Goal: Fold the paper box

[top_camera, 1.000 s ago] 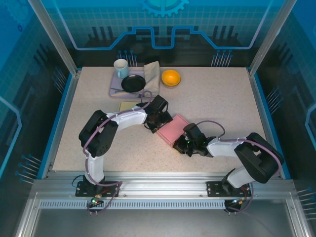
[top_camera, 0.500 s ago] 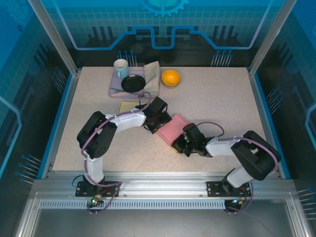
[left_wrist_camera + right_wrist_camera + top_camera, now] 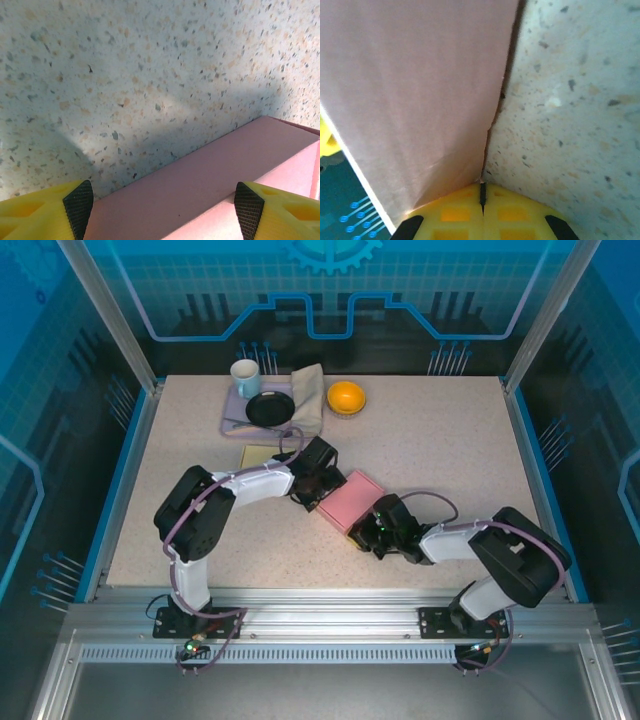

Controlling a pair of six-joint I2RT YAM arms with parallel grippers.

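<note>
Squarely at mid-table, the flat pink paper box (image 3: 352, 500) lies at a slant on the speckled beige tabletop (image 3: 450, 440), between the two arms I am running from afar. My left gripper (image 3: 316, 492) sits at the box's far-left edge with its jaws spread wide. Through the left wrist camera I see its yellow, black-padded fingertips (image 3: 79, 202) standing well apart, one at each lower corner of the view. A pink panel of the box runs between them, and bare tabletop lies beyond. Neither pad visibly presses on the paper.

My right gripper (image 3: 366, 532) is down at the box's near-right edge. Through the right wrist camera its yellow fingers (image 3: 445, 217) are pressed together, with just a thin dark seam between them. That seam lines up with the edge where the pink panel meets the tabletop. I cannot tell whether any paper is caught in the seam.

Toward the far-left of the table, a lilac rectangular tray (image 3: 230, 420) carries a white mug (image 3: 245, 377) and a round black dish (image 3: 270, 408). A tan folded cloth (image 3: 311, 392) lies over the tray's right side, and a small orange bowl (image 3: 346, 397) stands just beside the cloth. A pale yellow sheet (image 3: 258, 454) lies between the tray and my left gripper.
</note>
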